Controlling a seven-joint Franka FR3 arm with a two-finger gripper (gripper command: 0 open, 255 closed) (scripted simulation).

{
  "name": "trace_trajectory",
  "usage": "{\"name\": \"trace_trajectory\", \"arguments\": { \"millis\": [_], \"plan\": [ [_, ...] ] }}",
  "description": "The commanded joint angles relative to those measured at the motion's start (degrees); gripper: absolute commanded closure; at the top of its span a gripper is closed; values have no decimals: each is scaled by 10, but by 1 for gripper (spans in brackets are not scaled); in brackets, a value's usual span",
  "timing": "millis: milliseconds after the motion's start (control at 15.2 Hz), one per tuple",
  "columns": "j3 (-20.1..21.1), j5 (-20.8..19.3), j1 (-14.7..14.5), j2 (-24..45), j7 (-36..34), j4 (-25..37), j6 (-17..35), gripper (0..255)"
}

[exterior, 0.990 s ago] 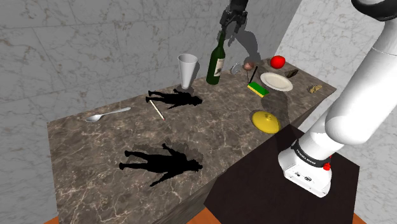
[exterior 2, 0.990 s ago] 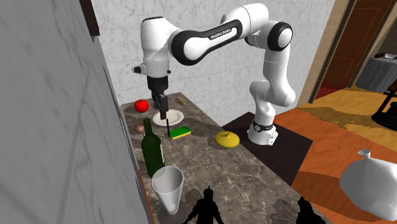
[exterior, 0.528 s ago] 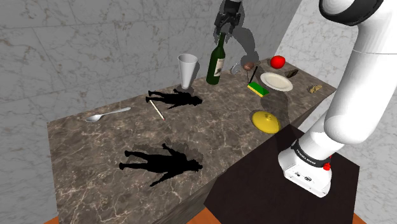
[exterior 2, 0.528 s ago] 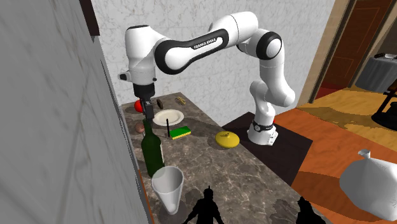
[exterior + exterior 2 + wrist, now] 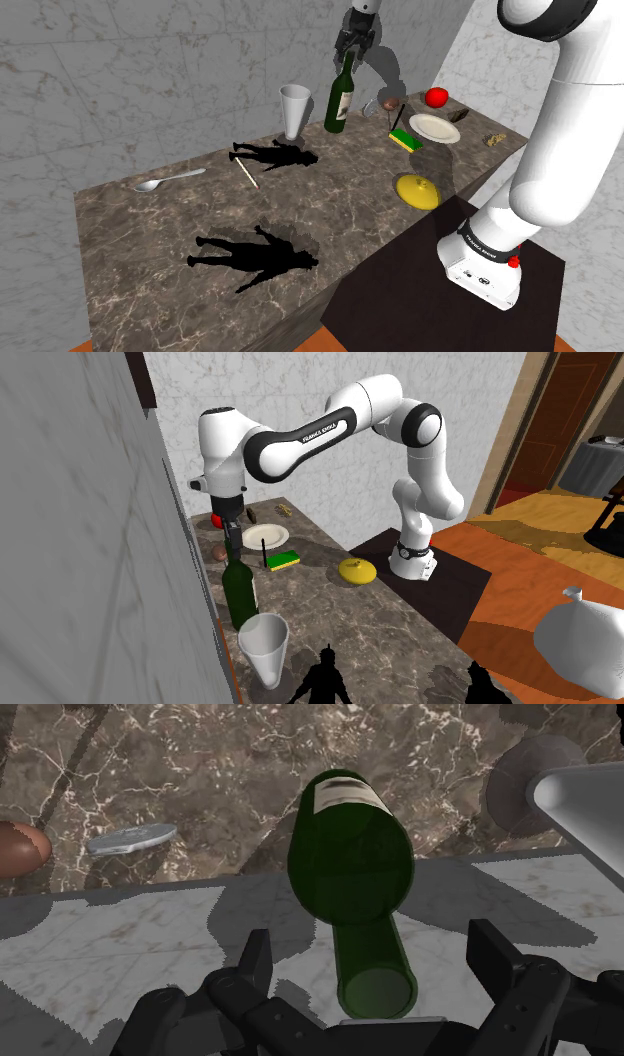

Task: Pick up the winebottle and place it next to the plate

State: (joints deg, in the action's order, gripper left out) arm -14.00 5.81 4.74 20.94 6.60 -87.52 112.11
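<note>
Directly above the upright green winebottle [image 5: 338, 102], the black gripper [image 5: 375, 954] stands wide open, fingers [image 5: 256, 962] flanking the neck without contact. Bottle rests on the marble counter [image 5: 150, 230] near the wall, between white cup [image 5: 294, 110] and plate [image 5: 434, 128]

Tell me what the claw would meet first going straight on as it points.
The green wine bottle: its neck stands between the open claw's fingers, so they likely pass either side before the palm meets its top.
</note>
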Motion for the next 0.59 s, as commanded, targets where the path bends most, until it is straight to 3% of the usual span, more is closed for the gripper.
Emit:
{"name": "trace_trajectory", "arguments": {
  "millis": [0,198,264,528],
  "plan": [
    [0,0,0,0,0,-1,1,0],
    [0,0,0,0,0,-1,1,0],
    [0,0,0,0,0,-1,1,255],
    [0,0,0,0,0,-1,1,255]
  ]
}}
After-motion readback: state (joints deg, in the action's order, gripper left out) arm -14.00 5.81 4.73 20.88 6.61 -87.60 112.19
